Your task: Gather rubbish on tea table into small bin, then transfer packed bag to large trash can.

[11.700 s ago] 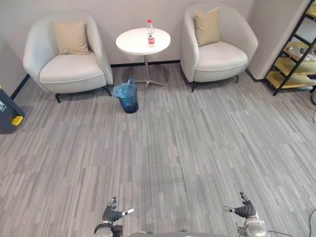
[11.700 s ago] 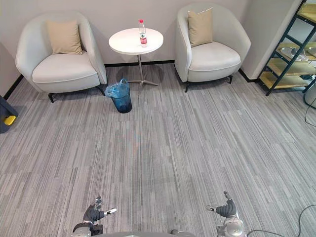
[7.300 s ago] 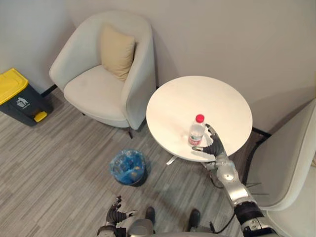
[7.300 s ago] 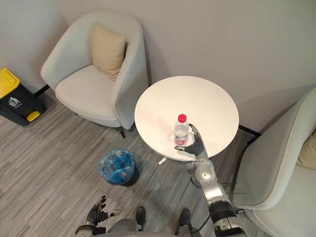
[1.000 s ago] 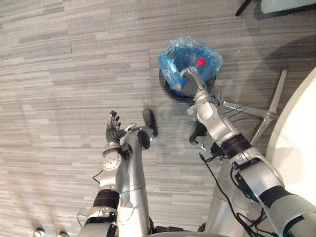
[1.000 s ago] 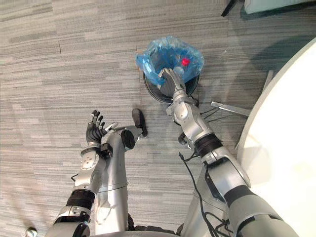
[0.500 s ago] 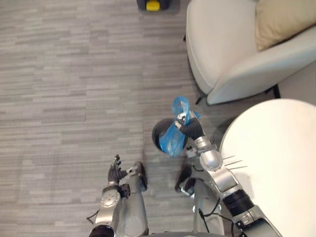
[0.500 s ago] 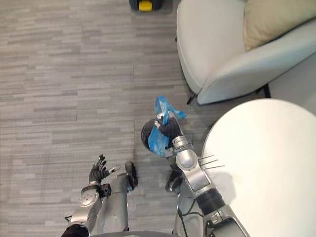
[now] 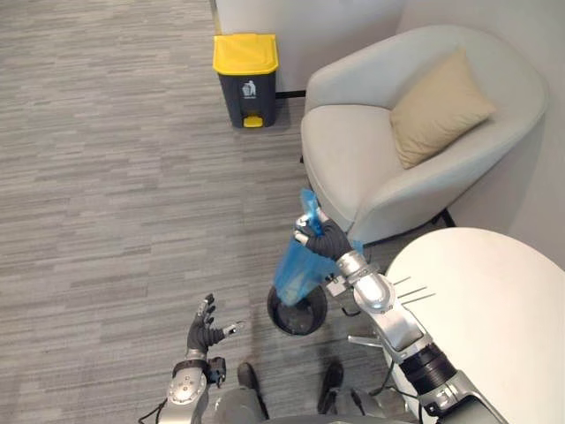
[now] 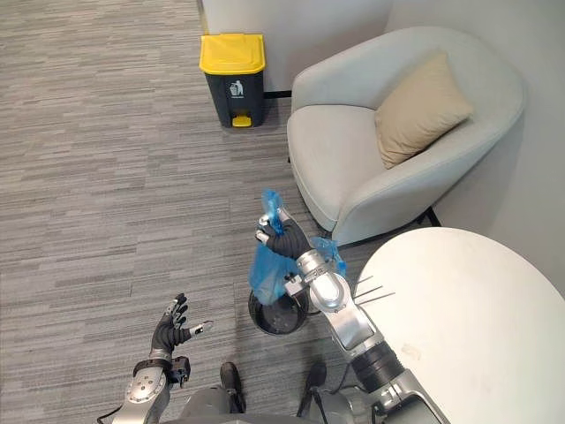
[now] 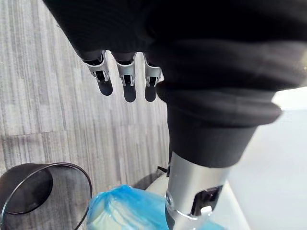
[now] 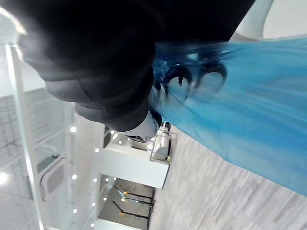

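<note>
1. The right hand point(image 9: 325, 237) is gripping the gathered top of the blue bag point(image 9: 296, 269), its fingers curled tightly round the plastic.
2. The bag is hanging from that hand, its lower end sitting right over the rim of the small black bin point(image 9: 297, 311) on the carpet.
3. The bin is standing just left of the round white surface point(image 9: 485, 300) and near the front of the pale armchair point(image 9: 353, 168), which is carrying a tan cushion point(image 9: 439, 106).
4. The left hand point(image 9: 205, 334) is hovering low at the near left over the carpet, fingers spread wide and holding nothing.
5. The large trash can point(image 9: 245, 78), dark with a yellow lid, is standing at the far side against the wall, left of the armchair, lid down, well apart from the bag.
</note>
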Robot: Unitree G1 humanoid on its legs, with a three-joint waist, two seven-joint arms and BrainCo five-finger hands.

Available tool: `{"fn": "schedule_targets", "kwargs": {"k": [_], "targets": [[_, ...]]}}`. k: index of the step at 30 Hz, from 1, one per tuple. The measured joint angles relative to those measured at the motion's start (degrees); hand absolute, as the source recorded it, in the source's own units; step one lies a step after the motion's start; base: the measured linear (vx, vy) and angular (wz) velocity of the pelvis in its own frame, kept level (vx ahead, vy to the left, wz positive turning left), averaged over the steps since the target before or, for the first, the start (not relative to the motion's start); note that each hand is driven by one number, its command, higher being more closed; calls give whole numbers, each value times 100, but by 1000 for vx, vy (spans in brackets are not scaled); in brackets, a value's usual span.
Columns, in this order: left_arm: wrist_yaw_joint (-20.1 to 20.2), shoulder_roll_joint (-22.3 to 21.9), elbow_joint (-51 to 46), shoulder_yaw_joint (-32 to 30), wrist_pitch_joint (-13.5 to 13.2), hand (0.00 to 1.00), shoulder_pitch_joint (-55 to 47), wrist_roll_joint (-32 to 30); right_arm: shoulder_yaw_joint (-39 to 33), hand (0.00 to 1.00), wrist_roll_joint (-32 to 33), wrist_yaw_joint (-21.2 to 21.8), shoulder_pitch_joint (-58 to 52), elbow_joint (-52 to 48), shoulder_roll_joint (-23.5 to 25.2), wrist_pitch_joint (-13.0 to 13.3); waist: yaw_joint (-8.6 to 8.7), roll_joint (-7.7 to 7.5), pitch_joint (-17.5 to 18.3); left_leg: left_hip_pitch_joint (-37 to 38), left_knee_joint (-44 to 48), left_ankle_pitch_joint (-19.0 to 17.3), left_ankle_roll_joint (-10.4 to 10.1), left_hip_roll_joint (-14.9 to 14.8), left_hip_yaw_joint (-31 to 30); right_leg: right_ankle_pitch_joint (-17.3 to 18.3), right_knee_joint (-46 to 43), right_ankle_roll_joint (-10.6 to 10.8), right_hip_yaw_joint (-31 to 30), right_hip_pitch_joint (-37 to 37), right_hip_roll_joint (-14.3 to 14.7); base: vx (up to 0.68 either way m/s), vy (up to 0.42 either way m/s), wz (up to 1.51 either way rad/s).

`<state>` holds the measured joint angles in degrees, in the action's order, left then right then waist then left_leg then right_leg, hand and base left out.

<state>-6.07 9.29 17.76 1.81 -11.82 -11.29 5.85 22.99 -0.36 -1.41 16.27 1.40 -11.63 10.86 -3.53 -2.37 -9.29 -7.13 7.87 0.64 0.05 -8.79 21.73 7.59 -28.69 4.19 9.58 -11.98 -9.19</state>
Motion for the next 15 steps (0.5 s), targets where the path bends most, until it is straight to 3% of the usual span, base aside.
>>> {"fn": "schedule_targets", "kwargs": {"k": [1,2,4,7,8,9,10,11,12,13,15], "targets": [[3,52,-186,-10,0,0,45,1,-16,100,-2,4,38,-7,-27,6,-26,-42,-6,-99,187,9,-9,50,-229,326,-800,142,-216,74,37,-69,-72,110],[4,63,-308,-12,-2,0,37,1,-15,100,-2,7,68,-7,-16,6,-65,-88,-3,-154,286,14,-1,78,-329,420,-924,143,-269,207,67,-76,-126,91],[-20,101,-689,-96,-40,0,-7,25,-11,100,7,1,366,-16,-3,44,-209,-115,-27,-440,508,96,-51,102,-622,723,-280,35,-335,548,244,-169,-132,55],[-7,59,-928,-71,-105,0,-5,56,-74,100,69,-72,731,-12,-52,126,-331,101,-67,-900,298,423,-94,-34,-801,817,887,-178,-164,735,535,-243,-78,23],[-1,-17,-992,-48,-96,0,55,109,-123,100,117,-135,836,36,-131,135,-326,272,-159,-972,62,690,-187,-149,-963,594,1110,-260,-5,741,747,-335,-137,39],[-7,-14,-1181,73,-91,0,3,134,-130,100,150,-151,930,168,-213,126,-333,315,-169,-964,-212,846,-212,-270,-919,469,1076,-376,93,661,899,-355,-115,43],[-10,0,-1313,176,-93,0,19,135,-201,100,165,-166,936,180,-291,107,-331,317,-170,-973,-332,689,-253,-317,-727,395,1135,-456,198,652,930,-313,-93,67],[-4,2,-1357,383,-93,0,222,134,-360,100,213,-216,963,197,-419,110,-280,255,-192,-1125,-40,158,-141,-336,-406,283,1321,-543,442,623,736,-191,-44,66],[-1,-3,-1381,445,-95,0,259,134,-403,100,214,-217,983,215,-445,111,-255,244,-202,-1176,142,100,-23,-357,-348,265,1318,-562,475,600,696,-236,-31,66],[6,0,-1510,633,-107,0,289,128,-511,100,219,-219,1077,291,-460,94,-169,246,-201,-1258,997,-34,203,-446,-115,198,1313,-563,545,578,578,-132,4,27],[39,-2,-1583,771,-119,0,311,123,-563,100,260,-225,1086,267,-460,97,-101,262,-190,-1137,1728,-171,278,-460,-5,141,1328,-544,587,586,483,-132,40,33]]}}
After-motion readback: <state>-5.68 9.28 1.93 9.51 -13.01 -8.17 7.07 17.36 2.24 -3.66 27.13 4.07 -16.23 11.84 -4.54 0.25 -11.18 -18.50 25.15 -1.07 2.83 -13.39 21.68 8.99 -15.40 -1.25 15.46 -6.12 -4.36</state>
